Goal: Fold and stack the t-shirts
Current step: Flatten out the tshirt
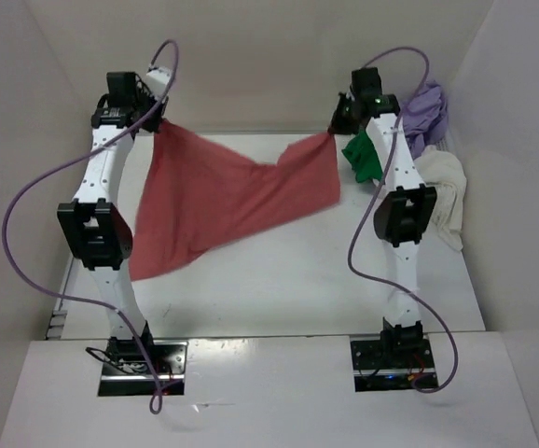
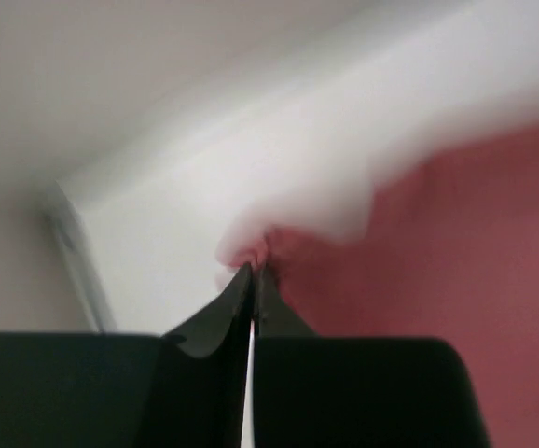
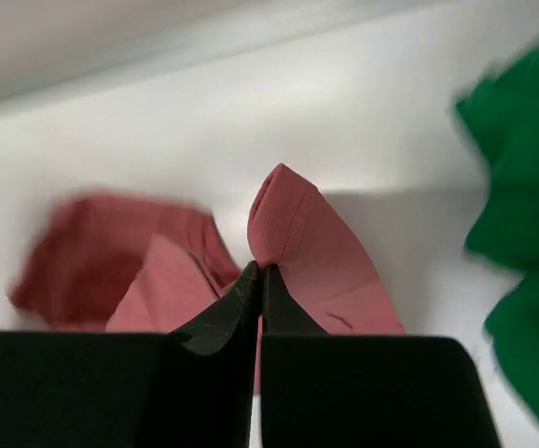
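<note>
Salmon-red t-shirt [image 1: 223,201] hung stretched between both arms over the far half of the white table [image 1: 279,280]. Left gripper [image 2: 253,273] was clamped tight on a bunched corner at far left. Right gripper [image 3: 260,271] pinched a folded, hemmed edge at far right. The cloth sagged between them, its widest flap drooping toward the near left beside the left arm. Fabric was plain with diagonal creases, and stitching showed at the right pinch. Green t-shirt [image 1: 365,157] lay crumpled just right of the right gripper. Lavender t-shirt [image 1: 425,112] and cream-white t-shirt [image 1: 442,191] were heaped beyond it, along the table's right edge.
</note>
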